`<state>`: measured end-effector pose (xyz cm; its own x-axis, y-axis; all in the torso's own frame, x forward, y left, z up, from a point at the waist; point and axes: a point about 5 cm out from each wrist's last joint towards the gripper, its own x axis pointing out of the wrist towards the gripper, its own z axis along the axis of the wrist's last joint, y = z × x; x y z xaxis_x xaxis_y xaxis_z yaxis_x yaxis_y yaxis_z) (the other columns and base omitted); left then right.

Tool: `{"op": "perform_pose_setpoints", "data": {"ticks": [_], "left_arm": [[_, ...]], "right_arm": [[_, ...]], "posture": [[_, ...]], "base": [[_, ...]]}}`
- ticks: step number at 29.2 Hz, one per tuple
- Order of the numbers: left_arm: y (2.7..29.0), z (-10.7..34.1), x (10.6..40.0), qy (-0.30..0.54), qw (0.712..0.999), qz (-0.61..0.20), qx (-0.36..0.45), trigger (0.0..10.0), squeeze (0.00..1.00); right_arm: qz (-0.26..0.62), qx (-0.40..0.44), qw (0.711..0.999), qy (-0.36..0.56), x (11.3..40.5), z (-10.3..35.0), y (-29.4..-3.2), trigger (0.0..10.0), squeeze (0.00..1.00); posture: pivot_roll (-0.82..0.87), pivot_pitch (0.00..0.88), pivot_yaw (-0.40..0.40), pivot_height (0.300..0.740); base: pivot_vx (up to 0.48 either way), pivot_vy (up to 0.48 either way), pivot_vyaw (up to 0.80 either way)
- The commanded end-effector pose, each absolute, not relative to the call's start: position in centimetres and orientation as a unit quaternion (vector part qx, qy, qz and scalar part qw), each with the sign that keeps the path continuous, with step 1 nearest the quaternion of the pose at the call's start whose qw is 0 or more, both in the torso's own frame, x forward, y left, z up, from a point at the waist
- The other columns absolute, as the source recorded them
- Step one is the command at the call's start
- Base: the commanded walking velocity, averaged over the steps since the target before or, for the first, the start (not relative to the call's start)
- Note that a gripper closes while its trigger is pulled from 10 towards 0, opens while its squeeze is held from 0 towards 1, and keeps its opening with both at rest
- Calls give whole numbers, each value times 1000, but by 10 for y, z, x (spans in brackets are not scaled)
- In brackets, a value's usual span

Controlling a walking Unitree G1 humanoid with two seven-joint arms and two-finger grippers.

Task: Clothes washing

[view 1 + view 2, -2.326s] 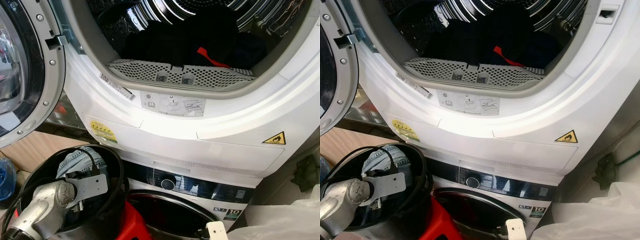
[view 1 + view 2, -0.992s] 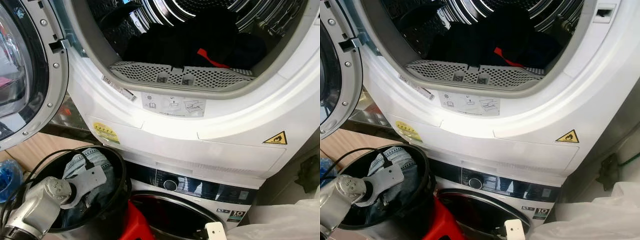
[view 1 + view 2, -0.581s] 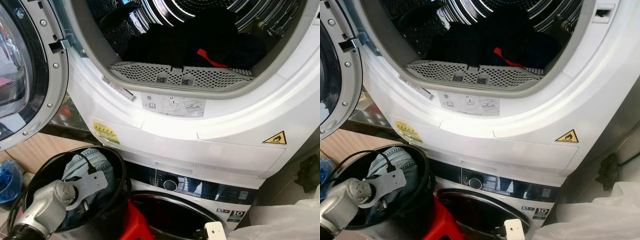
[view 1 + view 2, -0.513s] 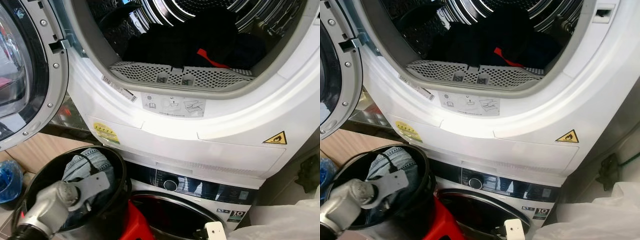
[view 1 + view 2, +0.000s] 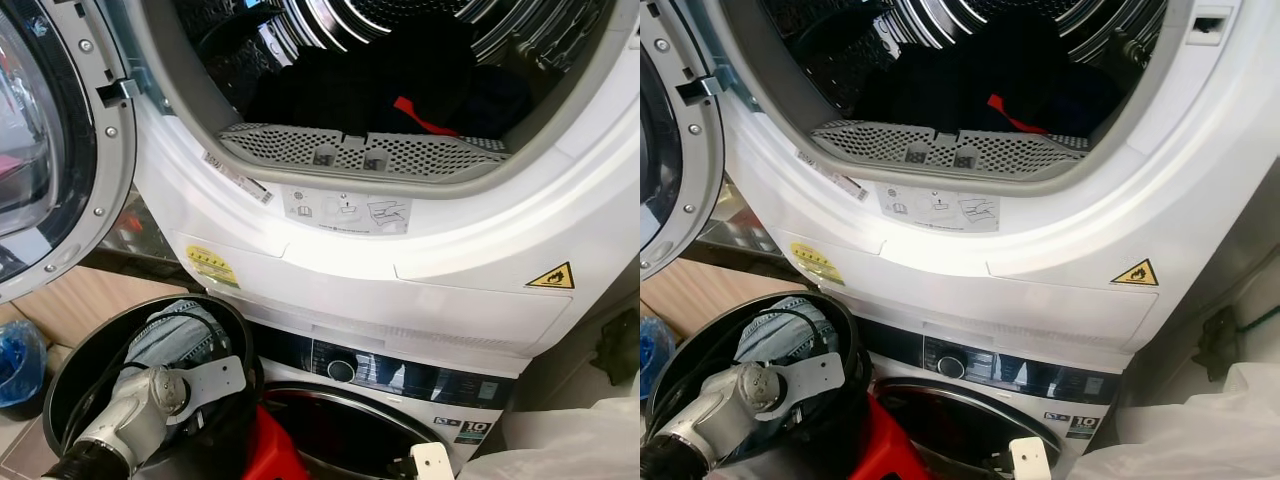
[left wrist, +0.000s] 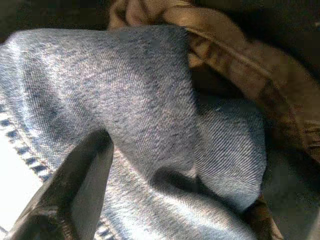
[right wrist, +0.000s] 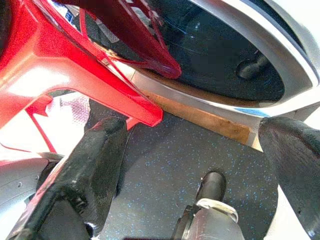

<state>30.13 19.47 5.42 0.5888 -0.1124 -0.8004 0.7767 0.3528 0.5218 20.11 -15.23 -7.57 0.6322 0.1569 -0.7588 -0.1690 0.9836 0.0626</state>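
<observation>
Left gripper (image 6: 165, 200) down in the black bucket (image 5: 70, 370) on the jeans (image 5: 178, 335), near left below the open dryer (image 5: 400, 260).
We see one black finger (image 6: 75, 190) pressed on the blue denim w/ tan cloth (image 6: 235, 55) beside it; can't tell if it's clamped or how wide. Right gripper (image 7: 195, 165) hangs low by the red stool (image 7: 75, 70) w/ fingers spread wide, holding nothing. Dark clothes (image 5: 380, 80) lie in the dryer drum.

Bright daylight, sharp frames, dark drum (image 5: 400, 60) interior.
</observation>
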Motion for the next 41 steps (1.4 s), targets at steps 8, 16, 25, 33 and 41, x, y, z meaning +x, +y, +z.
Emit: {"op": "perform_pose_setpoints", "data": {"ticks": [8, 16, 25, 33, 41], "left_arm": [[222, 39, 297, 383, 718, -237, 530, 10000, 0], [230, 22, 284, 423, 713, -230, 509, 10000, 0], [238, -4, 269, 445, 784, -166, 399, 10000, 0], [254, -6, 260, 467, 811, -135, 324, 0, 0], [268, 3, 264, 458, 815, -115, 336, 0, 0]], "right_arm": [[96, -8, 902, 420, 199, -77, -150, 10000, 0], [98, -13, 903, 417, 203, -75, -151, 10000, 0], [109, -23, 901, 419, 200, -76, -149, 10000, 0], [112, -27, 900, 421, 199, -77, -150, 10000, 0], [116, -31, 900, 419, 202, -75, -150, 10000, 0]], "posture": [[-49, 47, 99, 740], [-49, 44, 93, 740], [-50, 50, 86, 740], [-43, 50, 83, 740], [-37, 50, 82, 740]], "base": [[0, 0, 0], [0, 0, 0], [0, 0, 0], [0, 0, 0], [0, 0, 0]]}}
